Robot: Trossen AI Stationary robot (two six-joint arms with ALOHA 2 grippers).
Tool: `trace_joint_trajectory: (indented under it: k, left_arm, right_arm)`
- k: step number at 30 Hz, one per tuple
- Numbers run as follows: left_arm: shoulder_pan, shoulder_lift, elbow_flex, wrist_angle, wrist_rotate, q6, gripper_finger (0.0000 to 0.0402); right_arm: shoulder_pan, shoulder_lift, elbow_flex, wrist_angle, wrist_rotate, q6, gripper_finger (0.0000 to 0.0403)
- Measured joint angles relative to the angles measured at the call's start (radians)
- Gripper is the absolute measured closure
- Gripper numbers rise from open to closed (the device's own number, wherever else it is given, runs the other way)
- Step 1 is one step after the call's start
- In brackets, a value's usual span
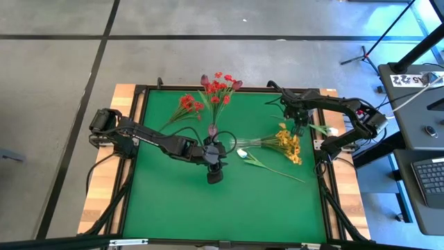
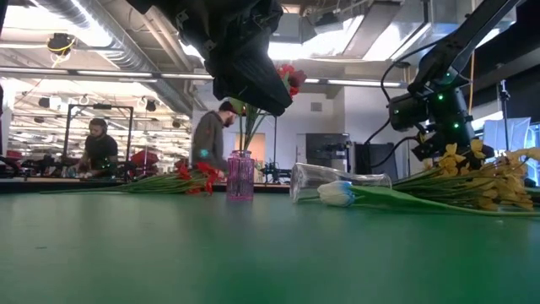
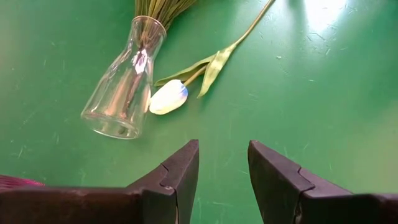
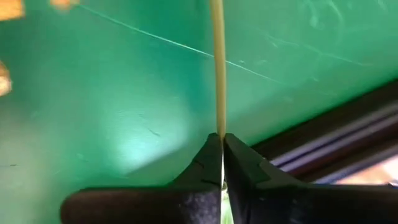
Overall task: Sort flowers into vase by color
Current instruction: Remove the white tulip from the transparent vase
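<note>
High view: green-topped counter with a dark frame. Left hand sits near the counter's middle, just below a small purple glass vase standing upright with red and maroon blooms fanning out above it. Loose red clustered sprays lie to the left of that vase. Clear glass vase lies on its side, mouth toward the yellow-orange clustered sprays, whose stems run into it. Single white bud lies just beside the clear vase, its green stem trailing toward the right. Right hand is over the top of the yellow bunch.

Low view: purple vase upright, clear vase tipped over, white bud in front of it, yellow sprays on the right, red sprays on the left. People in the room behind.

Left wrist view: left hand fingers apart, nothing between them, above bare green; clear vase and white bud touching.

Right wrist view: right hand fingers together, clamped on a thin pale stem running straight out from the tips.
</note>
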Motion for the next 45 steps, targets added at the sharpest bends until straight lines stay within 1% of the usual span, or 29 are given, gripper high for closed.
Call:
trace_joint_trajectory:
  k: [5, 10, 16, 19, 23, 26, 28, 32, 37, 40, 45]
  left_arm:
    - [0.0, 0.0, 0.0, 0.001, -0.009, 0.0, 0.0269]
    - [0.001, 0.0, 0.0, 0.001, -0.011, 0.0, 0.0269]
    - [0.002, 0.0, 0.0, 0.001, -0.013, 0.002, 0.0269]
    - [0.002, 0.0, 0.0, 0.001, -0.013, 0.002, 0.0269]
    - [0.002, 0.0, 0.0, 0.0, -0.039, 0.002, 0.0269]
    - [0.002, 0.0, 0.0, -0.01, -0.045, 0.002, 0.0269]
    - [0.002, -0.001, 0.0, -0.021, -0.045, 0.002, 0.0269]
    - [0.002, -0.003, 0.0, -0.028, -0.047, 0.002, 0.0269]
    - [-0.003, -0.003, 0.0, -0.033, -0.061, 0.002, 0.0269]
    - [-0.006, -0.003, 0.0, -0.043, -0.071, 0.002, 0.0269]
    - [-0.009, -0.004, 0.0, -0.045, -0.071, 0.002, 0.0269]
  right_arm:
    - [0.011, 0.0, 0.027, -0.045, 0.05, 0.033, 0.0399]
    - [0.092, -0.003, 0.084, -0.117, 0.085, 0.057, 0.0401]
    - [0.246, -0.003, 0.205, -0.276, 0.11, 0.151, 0.0401]
    - [0.324, -0.003, 0.279, -0.376, 0.116, 0.224, 0.0402]
    - [0.434, -0.003, 0.384, -0.505, 0.115, 0.34, 0.0402]
    - [0.525, -0.003, 0.466, -0.582, 0.08, 0.439, 0.0402]
    - [0.592, -0.003, 0.516, -0.614, 0.033, 0.502, 0.0402]
    - [0.737, -0.003, 0.588, -0.606, -0.084, 0.609, 0.0403]
    - [0.922, -0.004, 0.599, -0.495, -0.186, 0.735, 0.0403]
    - [1.024, 0.002, 0.589, -0.414, -0.22, 0.798, 0.0403]
    - [1.16, 0.009, 0.548, -0.267, -0.235, 0.886, 0.0403]
